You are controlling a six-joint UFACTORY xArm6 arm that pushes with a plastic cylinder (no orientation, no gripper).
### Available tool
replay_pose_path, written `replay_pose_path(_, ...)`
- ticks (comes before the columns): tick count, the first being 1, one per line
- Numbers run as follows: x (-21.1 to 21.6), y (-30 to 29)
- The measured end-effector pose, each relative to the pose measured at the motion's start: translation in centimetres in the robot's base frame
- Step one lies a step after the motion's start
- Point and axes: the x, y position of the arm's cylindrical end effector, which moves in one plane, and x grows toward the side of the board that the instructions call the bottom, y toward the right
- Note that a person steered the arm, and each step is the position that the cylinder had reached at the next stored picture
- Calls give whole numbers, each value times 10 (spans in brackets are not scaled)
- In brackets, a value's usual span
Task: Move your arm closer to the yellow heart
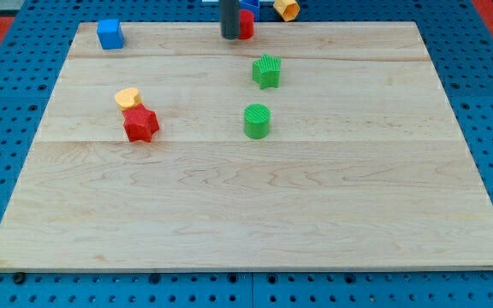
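The yellow heart (127, 97) lies at the board's left middle, touching a red star (141, 124) just below it. My tip (230, 35) is at the view's top centre, right beside a red block (246, 24) on its right. The tip is far up and to the right of the yellow heart.
A blue cube (109, 34) sits at the top left. A green star (266, 71) and a green cylinder (257, 121) stand near the centre. A yellow-orange hexagon block (287, 8) and a blue block (250, 4) lie at the top edge. The wooden board (246, 214) rests on a blue pegboard.
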Motion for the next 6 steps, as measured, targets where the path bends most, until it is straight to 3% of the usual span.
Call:
replay_pose_path(1, 5, -21)
replay_pose_path(3, 30, 79)
replay_pose_path(4, 81, 81)
replay_pose_path(6, 82, 102)
